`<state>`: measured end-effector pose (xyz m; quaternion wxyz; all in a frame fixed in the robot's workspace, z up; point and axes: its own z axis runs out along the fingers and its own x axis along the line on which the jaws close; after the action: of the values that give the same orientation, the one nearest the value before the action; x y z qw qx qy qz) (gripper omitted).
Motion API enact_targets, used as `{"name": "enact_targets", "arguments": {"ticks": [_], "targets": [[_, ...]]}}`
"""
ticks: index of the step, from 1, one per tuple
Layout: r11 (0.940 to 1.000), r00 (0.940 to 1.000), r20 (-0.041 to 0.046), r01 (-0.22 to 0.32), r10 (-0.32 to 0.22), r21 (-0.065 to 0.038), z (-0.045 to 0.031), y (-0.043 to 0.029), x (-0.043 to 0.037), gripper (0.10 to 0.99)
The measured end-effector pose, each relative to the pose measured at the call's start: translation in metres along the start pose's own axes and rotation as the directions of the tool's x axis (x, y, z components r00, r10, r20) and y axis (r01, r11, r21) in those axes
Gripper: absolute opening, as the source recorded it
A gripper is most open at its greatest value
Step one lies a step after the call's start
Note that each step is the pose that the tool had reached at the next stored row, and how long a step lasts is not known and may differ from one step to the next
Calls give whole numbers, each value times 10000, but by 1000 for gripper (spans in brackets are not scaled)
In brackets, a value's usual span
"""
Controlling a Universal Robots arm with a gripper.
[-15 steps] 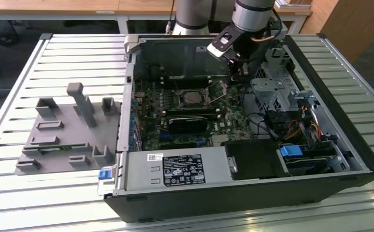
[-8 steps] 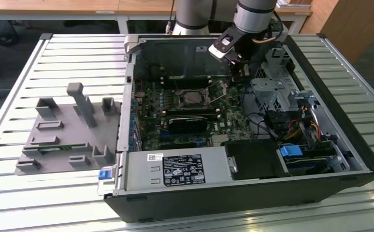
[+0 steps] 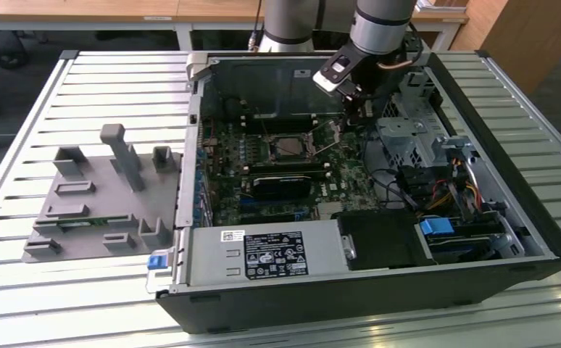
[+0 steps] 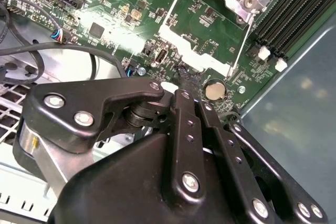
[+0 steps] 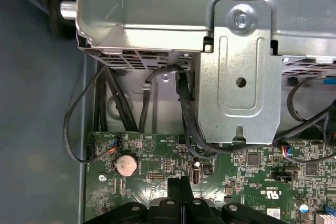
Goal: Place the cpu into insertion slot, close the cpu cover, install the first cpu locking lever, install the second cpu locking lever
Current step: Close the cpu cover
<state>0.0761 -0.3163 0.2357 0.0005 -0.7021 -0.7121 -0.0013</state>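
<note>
"Gripper [image 3: 356, 116]?"
"Fingers [image 5: 175, 187] pressed together, nothing visible between them. Tips low over the board [image 3: 261, 174], upper centre-right in the exterior view."
"Cpu [image 3: 291, 148]?"
"Mid-frame, sitting in the slot [image 3: 292, 162], cover [image 3: 272, 148] open to its right. Near the gripper, on its left, apart."

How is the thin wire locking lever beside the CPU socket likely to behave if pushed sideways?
The locking lever is a long, thin metal rod, so it would probably flex springily rather than stay rigid. Its smooth, narrow surface looks apt to slip off a pushing fingertip. Being so slender, it is likely light.
</note>
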Motion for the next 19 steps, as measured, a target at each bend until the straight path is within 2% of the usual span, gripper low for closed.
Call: {"name": "enact_targets", "arguments": {"ticks": [3, 19], "targets": [[10000, 10000, -1, 0, 0, 8, 6, -6, 0, 106], [10000, 10000, -6, 0, 0, 7, 4, -261, 4, 106]]}}
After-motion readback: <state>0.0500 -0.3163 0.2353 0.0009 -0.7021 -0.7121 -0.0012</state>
